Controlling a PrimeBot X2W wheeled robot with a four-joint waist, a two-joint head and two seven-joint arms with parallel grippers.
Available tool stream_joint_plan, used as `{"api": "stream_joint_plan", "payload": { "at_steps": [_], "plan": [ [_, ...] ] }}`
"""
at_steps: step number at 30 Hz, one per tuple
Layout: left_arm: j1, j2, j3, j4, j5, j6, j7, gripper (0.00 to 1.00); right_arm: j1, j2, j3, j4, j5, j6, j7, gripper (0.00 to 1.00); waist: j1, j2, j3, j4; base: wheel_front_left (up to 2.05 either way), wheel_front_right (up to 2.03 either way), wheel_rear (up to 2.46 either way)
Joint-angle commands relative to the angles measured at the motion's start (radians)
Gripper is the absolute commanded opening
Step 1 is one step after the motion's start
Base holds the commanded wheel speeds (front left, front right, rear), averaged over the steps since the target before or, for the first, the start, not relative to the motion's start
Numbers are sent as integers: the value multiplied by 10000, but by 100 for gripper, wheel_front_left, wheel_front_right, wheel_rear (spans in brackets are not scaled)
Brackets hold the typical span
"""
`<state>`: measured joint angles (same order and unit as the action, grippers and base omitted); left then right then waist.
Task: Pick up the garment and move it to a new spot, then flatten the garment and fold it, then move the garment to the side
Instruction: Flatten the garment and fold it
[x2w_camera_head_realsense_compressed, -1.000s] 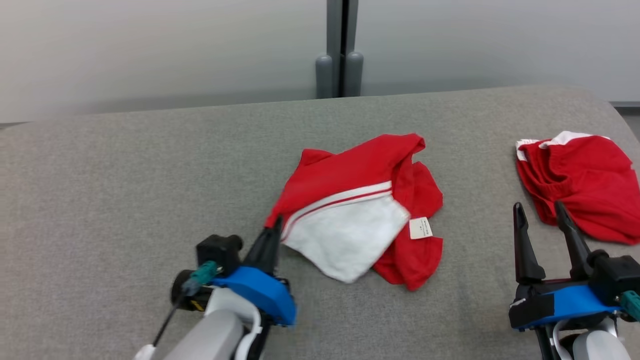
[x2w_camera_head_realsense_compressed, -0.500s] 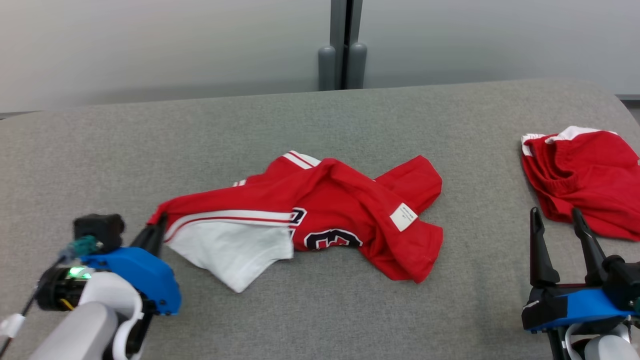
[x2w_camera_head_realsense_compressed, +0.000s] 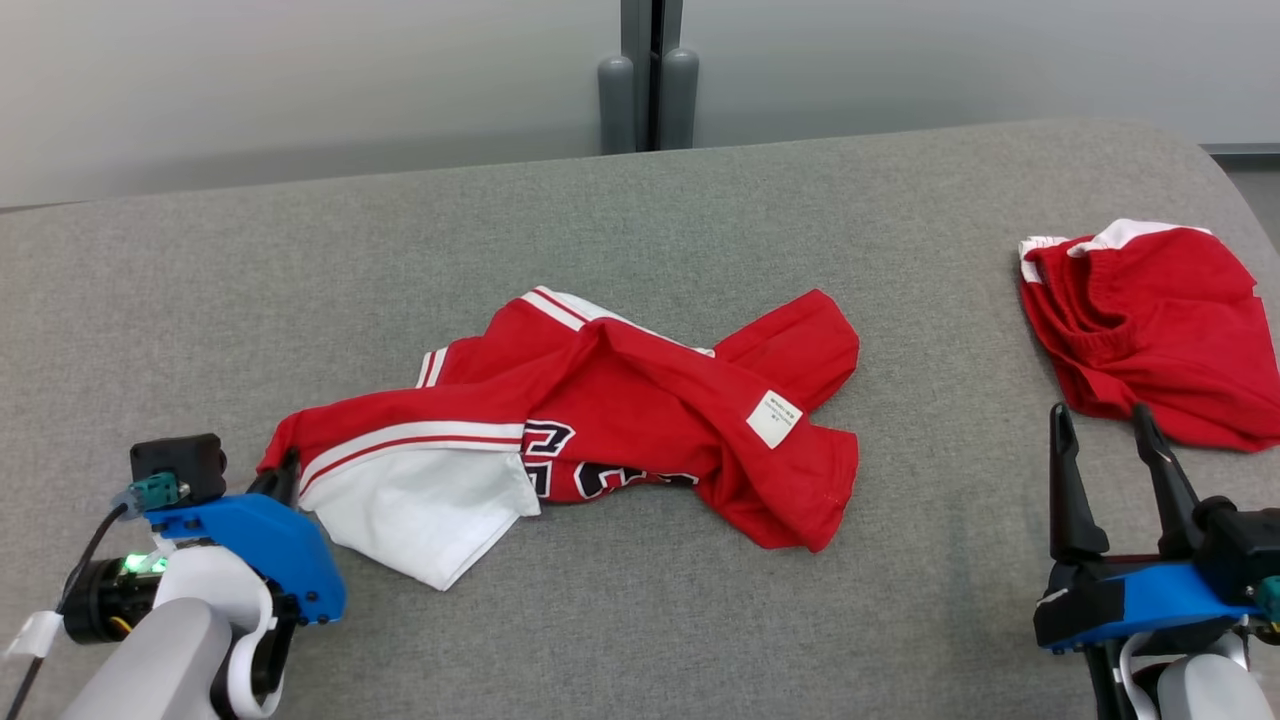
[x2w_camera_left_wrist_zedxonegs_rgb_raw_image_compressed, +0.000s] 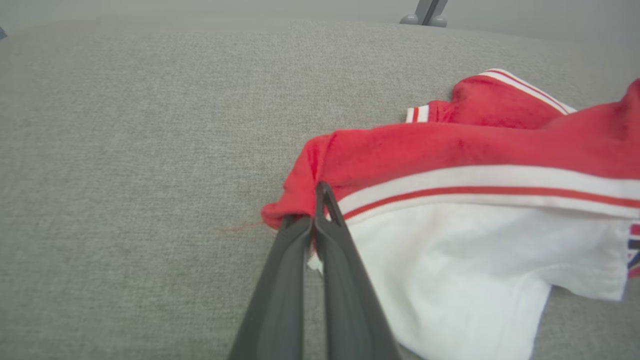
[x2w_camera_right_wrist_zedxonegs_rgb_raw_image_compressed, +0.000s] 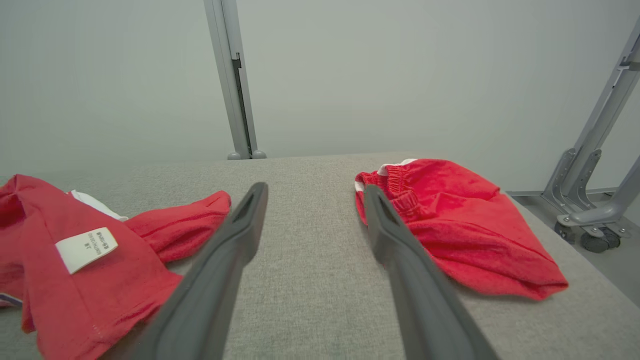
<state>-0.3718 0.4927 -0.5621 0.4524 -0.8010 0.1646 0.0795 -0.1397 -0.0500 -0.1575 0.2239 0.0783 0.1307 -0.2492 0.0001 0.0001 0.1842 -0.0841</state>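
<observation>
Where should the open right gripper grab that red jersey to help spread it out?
Probably the lower right hem corner of the red jersey, approached from the robot's right, low along the grey fabric surface. That corner sticks out free of the crumpled middle and lies opposite the corner the left gripper pinches; the right gripper is open nearby.

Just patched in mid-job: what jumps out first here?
A crumpled red and white jersey sprawls across the middle of the grey surface, its left corner pinched in the shut left tool. At the far right lie red shorts, just beyond the open right tool.
</observation>
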Motion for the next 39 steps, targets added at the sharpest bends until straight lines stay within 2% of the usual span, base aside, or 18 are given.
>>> {"api": "stream_joint_plan", "payload": {
  "at_steps": [1, 4, 5, 6, 7, 8, 14, 19, 27, 32, 39],
  "plan": [
    [-185, -129, 13, 214, 55, -34, -202, 0, -156, -14, 36, 64, -73, 1, -74, 100, -1, -1, -23, 12, 0, 0, 0],
    [-376, -527, -23, 820, 47, -138, -596, 0, -126, -15, 74, 164, -105, 1, -79, 100, -1, -1, -129, 60, 0, 0, 0],
    [-471, -637, -32, 1009, 89, -164, -780, 7, -112, -15, 107, 204, -122, 1, -83, 100, -1, -1, -186, 77, 0, 0, 0],
    [-539, -745, -22, 1212, 97, -216, -979, 33, -98, -13, 131, 241, -131, 1, -86, 100, -1, -1, -249, 93, 0, 0, 0],
    [-569, -835, -21, 1406, 114, -244, -1170, 68, -74, -15, 155, 270, -150, 1, -84, 100, -1, -1, -319, 111, 0, 0, 0],
    [-596, -933, -70, 1610, 185, -318, -1371, 98, -29, -15, 167, 313, -165, 1, -78, 100, -1, -1, -422, 135, 0, 0, 0],
    [-653, -1350, -78, 2243, 272, -658, -2502, 100, 347, -15, 274, 432, -287, 1, 85, 100, -1, -1, -1025, 388, 0, 0, 0],
    [-300, -1605, 60, 1935, 214, -749, -3109, 100, 689, -15, 393, 415, -401, 1, 269, 100, -1, -1, -1380, 727, 0, 0, 0],
    [651, -2084, 178, 486, 421, -355, -3395, 100, 771, -16, 1467, 979, -674, 1, 946, 100, -1, -1, -1329, 1200, 0, 0, 0],
    [1113, -2417, 187, -353, 609, -101, -3444, 100, 154, -38, 2239, 1915, -1470, 1, 1347, 100, -1, -1, -1113, 1444, 0, 0, 0],
    [1343, -2758, 253, -932, 786, 47, -3448, 100, -974, -532, 2749, 3569, -2208, 1, 1558, 100, -1, -1, -801, 1781, 0, 0, 0]
  ]
}}
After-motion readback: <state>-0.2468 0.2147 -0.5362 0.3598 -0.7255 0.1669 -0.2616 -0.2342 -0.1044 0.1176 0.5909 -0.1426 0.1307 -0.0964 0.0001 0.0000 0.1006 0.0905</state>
